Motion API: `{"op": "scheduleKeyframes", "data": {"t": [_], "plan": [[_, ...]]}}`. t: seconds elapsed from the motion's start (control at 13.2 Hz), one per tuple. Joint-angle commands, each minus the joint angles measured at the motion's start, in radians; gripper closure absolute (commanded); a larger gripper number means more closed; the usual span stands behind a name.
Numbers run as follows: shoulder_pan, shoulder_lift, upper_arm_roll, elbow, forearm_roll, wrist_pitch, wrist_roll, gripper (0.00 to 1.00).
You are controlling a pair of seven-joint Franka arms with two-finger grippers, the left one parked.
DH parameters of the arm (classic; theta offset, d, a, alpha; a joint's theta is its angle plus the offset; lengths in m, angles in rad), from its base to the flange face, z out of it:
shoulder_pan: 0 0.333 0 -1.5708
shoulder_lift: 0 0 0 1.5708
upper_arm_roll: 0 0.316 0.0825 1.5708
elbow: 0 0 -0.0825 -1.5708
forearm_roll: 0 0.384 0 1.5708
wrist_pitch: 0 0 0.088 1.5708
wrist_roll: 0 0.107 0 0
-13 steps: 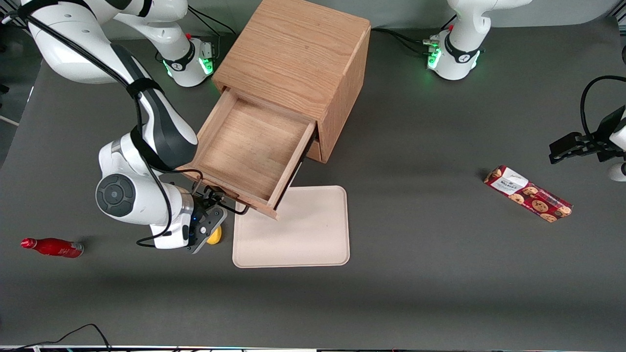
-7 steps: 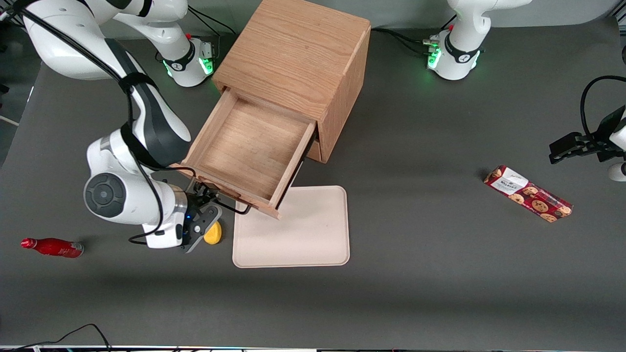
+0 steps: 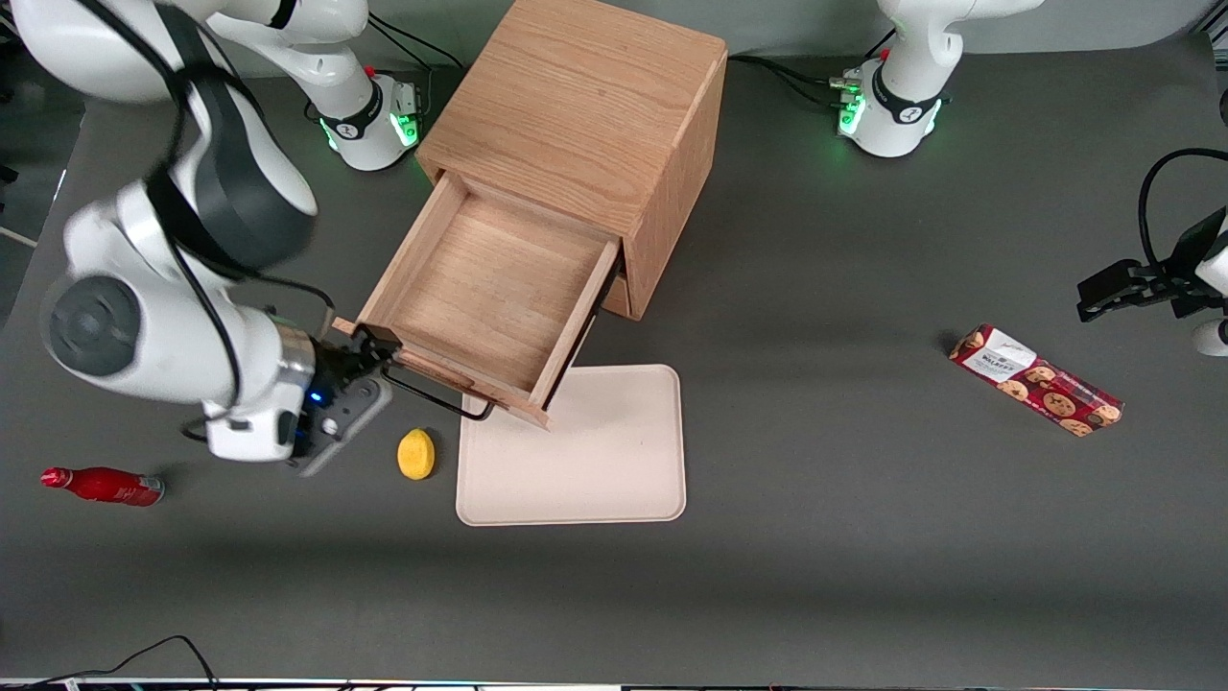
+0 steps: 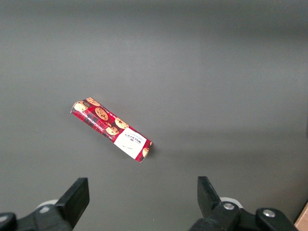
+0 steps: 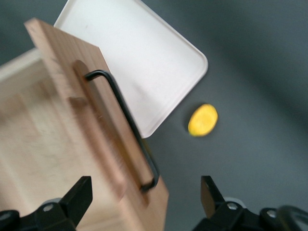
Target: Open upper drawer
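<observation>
The upper drawer (image 3: 489, 288) of the light oak cabinet (image 3: 576, 106) stands pulled far out, and its plain wood interior is bare. Its thin black bar handle (image 3: 441, 398) runs along the drawer front, which faces the front camera. My right gripper (image 3: 369, 357) is open and holds nothing. It is at the end of the handle toward the working arm's end of the table, close to the drawer front's corner. In the right wrist view the handle (image 5: 122, 120) and drawer front (image 5: 62, 82) lie ahead of the open gripper (image 5: 145, 199). The lower drawer is hidden under the upper one.
A cream tray (image 3: 576, 446) lies on the table in front of the drawer, partly under it, and shows in the right wrist view (image 5: 139, 62). A small yellow fruit (image 3: 415, 454) lies beside the tray. A red bottle (image 3: 101, 485) lies toward the working arm's end, a cookie packet (image 3: 1036, 381) toward the parked arm's.
My gripper has come off the handle's end and moved up and toward the working arm's end, uncovering the yellow fruit. The drawer has stayed pulled out.
</observation>
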Motion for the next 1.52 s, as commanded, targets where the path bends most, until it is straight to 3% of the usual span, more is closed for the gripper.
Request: {"op": "scheduleKeyframes", "data": {"t": [0.0, 0.15, 0.38, 0.61, 0.91, 1.44], "plan": [[-0.002, -0.205, -0.016, -0.058, 0.019, -0.129, 0.224, 0.00], [-0.011, -0.340, -0.021, -0.137, 0.019, -0.181, 0.405, 0.00], [-0.040, -0.553, -0.033, -0.343, 0.024, -0.206, 0.507, 0.00], [-0.040, -0.740, -0.177, -0.538, 0.134, -0.151, 0.509, 0.00], [-0.041, -0.909, -0.235, -0.704, 0.139, -0.099, 0.497, 0.00], [-0.035, -0.781, -0.318, -0.537, 0.143, -0.093, 0.448, 0.00]]}}
